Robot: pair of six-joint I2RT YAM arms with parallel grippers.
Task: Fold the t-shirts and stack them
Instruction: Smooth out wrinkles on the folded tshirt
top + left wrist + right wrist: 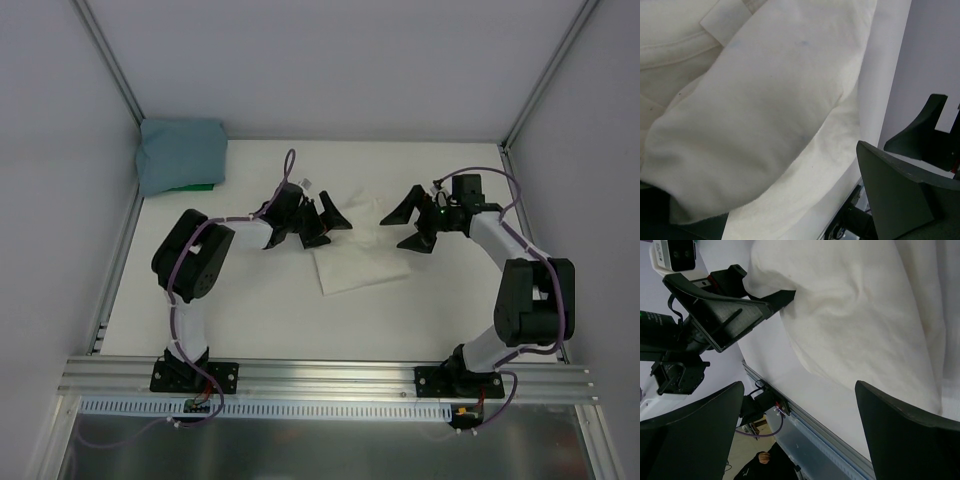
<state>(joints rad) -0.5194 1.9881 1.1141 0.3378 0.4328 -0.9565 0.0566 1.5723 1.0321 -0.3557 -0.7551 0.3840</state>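
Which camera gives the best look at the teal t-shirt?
Top external: the whole teal t-shirt shows, folded flat at the table's far left corner. Both wrist views mostly show the cream t-shirt; I can make out no teal cloth there.

A white table (400, 320) carries an aluminium rail (330, 375) along its near edge.
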